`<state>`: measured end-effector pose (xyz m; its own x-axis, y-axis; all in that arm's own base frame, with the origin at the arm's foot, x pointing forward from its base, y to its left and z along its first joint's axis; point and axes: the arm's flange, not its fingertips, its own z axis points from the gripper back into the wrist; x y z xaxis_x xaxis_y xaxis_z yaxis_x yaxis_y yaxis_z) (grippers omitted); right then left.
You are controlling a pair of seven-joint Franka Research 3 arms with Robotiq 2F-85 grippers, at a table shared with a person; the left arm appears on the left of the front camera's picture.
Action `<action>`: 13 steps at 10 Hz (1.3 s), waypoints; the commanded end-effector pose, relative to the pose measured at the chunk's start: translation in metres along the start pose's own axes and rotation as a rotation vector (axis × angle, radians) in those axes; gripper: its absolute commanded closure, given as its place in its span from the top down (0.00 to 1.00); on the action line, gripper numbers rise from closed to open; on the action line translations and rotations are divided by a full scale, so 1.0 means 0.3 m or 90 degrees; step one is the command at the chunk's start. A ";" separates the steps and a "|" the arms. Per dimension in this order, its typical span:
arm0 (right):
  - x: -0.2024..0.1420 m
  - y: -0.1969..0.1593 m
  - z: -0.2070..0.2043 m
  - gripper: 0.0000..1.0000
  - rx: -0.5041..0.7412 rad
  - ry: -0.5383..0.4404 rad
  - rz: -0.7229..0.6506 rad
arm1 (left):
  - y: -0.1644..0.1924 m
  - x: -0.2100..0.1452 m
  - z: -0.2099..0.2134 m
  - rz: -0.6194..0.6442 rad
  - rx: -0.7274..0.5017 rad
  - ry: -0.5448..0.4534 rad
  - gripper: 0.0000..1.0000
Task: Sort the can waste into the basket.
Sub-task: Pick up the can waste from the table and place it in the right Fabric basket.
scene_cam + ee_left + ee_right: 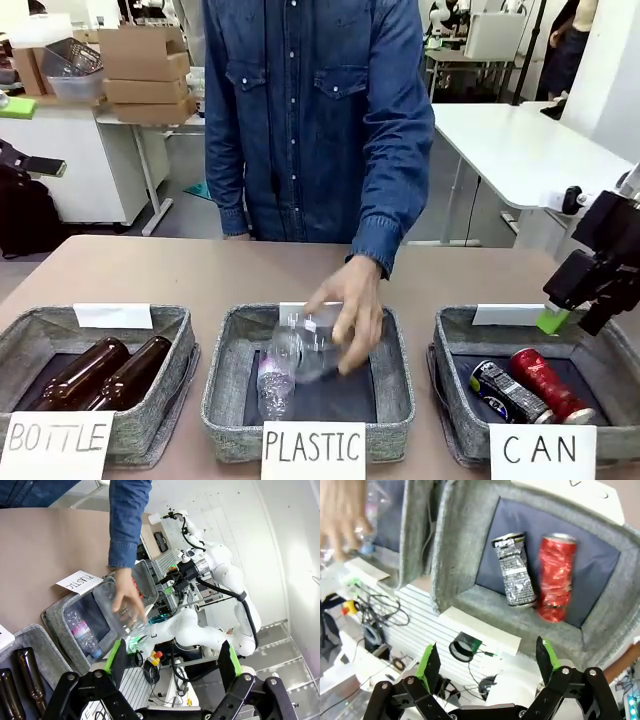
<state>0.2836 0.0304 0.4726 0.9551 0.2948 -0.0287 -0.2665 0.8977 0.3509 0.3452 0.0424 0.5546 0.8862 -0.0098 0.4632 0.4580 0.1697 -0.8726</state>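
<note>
You can see the table (pixel 200 270) from the front, with three grey baskets in a row near you. The CAN basket (pixel 455 340) is on the right, and both cans lie inside it, side by side and touching. The red can (pixel 545 384) and the dark can (pixel 508 391) lie flat, slanting together from the far left to the near right. From above, the right wrist view shows more: the dark can (pixel 515 570) is crumpled, and the red can (pixel 556 576) is beside it on the dark lining. The right gripper (pixel 487 662) hangs over the basket's edge with its fingers spread wide and nothing in them. That gripper (pixel 560 315) is high above the near rim. The left gripper (pixel 172 661) is spread wide too, holding nothing. The person's hand (pixel 350 310) holds a clear bottle (pixel 300 345) over the PLASTIC basket (pixel 225 370). Two brown bottles (pixel 100 370) lie in the BOTTLE basket (pixel 175 335).
</note>
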 end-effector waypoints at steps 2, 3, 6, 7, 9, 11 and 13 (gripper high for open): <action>-0.028 -0.007 -0.071 1.00 0.005 -0.017 -0.008 | -0.014 0.004 -0.003 0.003 -0.013 -0.007 0.96; -0.025 -0.008 -0.071 1.00 0.009 -0.021 -0.007 | -0.014 0.004 -0.003 0.003 -0.013 -0.007 0.96; -0.021 -0.018 -0.003 1.00 0.201 -0.185 -0.024 | -0.014 0.004 -0.003 0.003 -0.013 -0.007 0.96; -0.029 -0.031 0.054 1.00 0.393 -0.295 -0.031 | -0.014 0.004 -0.003 0.003 -0.013 -0.007 0.96; -0.033 -0.060 0.110 1.00 0.626 -0.393 -0.039 | -0.014 0.004 -0.003 0.003 -0.013 -0.007 0.96; -0.023 -0.099 0.119 1.00 0.737 -0.456 -0.087 | -0.014 0.004 -0.003 0.003 -0.013 -0.007 0.96; 0.010 -0.110 0.252 1.00 0.550 -0.337 -0.119 | -0.014 0.004 -0.003 0.003 -0.013 -0.007 0.96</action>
<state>0.3159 -0.0341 0.5327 0.9405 -0.2927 0.1727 -0.1265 0.1702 0.9773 0.3452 0.0427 0.5545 0.8863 -0.0090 0.4629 0.4576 0.1703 -0.8727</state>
